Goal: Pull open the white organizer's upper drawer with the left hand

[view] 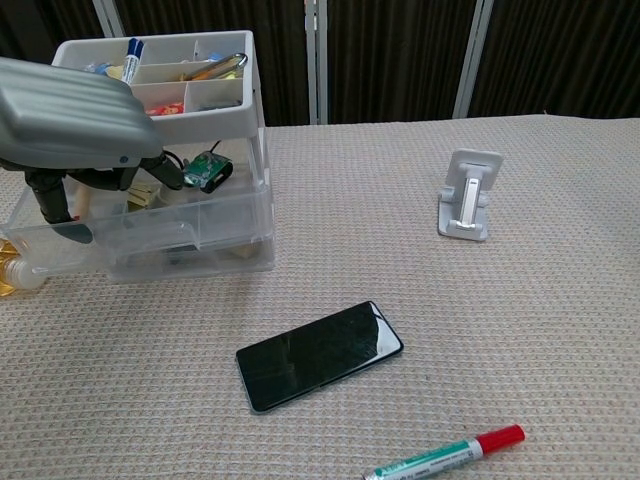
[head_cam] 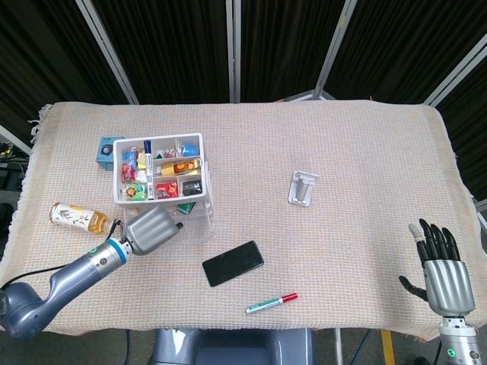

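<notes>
The white organizer [head_cam: 161, 176] stood at the table's left, its clear upper drawer [view: 150, 235] drawn out toward the front edge. The left hand [view: 75, 125] reached its fingers [view: 52, 200] down inside the drawer. The right hand [head_cam: 443, 270] hovered at the far right, fingers spread, holding nothing.

The white organizer [head_cam: 160, 176] stands upright at the table's left, its clear upper drawer [view: 150, 225] slid partly out, holding small items.

The left hand [head_cam: 151, 229] reaches forward low with fingers curled down, while the right hand [head_cam: 444, 280] is upright, fingers spread.
</notes>
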Robot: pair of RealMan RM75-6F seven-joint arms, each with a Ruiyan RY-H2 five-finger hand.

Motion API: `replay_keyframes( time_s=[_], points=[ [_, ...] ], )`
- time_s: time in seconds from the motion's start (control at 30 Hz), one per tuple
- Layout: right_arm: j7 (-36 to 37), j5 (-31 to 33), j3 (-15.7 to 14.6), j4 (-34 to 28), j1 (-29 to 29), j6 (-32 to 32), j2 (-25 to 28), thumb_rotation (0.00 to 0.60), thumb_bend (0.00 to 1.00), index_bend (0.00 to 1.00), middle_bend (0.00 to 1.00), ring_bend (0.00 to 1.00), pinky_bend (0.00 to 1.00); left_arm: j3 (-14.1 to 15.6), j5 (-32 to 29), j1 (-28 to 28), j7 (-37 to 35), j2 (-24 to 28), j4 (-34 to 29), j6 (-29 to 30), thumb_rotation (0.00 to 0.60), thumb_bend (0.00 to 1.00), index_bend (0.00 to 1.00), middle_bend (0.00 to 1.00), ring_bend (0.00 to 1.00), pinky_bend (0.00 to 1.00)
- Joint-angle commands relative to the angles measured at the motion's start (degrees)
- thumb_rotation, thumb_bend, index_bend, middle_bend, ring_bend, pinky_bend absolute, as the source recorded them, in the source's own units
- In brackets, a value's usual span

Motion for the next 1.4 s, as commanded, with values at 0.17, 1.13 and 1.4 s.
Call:
replay_keyframes(
  time_s=[0.17,1.13,1.4],
  points=[
    [0.1,-0.2,-0.1,0.0,-0.1,0.2,0.1,0.6,0.0,0.0,0.0,0.0,0.0,0.4,2.3,0.1,-1.7,0.0,0.0,1.0,0.6,0.0,0.46,0.97,0.92,0.77],
    [-0.8,-0.7,-0.6,0.0,0.1,-0.4,-0.5,0.6,0.0,0.0,0.0,0.0,0.0,1.6,9.1,1.5,-12.7,-0.2,3.8,1.6,0.6,0.32,0.59,0.97,0.92,0.77],
    [-0.7,-1.1,-0.8,-0.2,0.0,0.0,-0.3,0.6,0.0,0.0,0.0,0.0,0.0,1.2,9.7,2.3,-12.8,1.6,2.3,3.5,0.6,0.33,0.59,0.97,0.92,0.77]
  ],
)
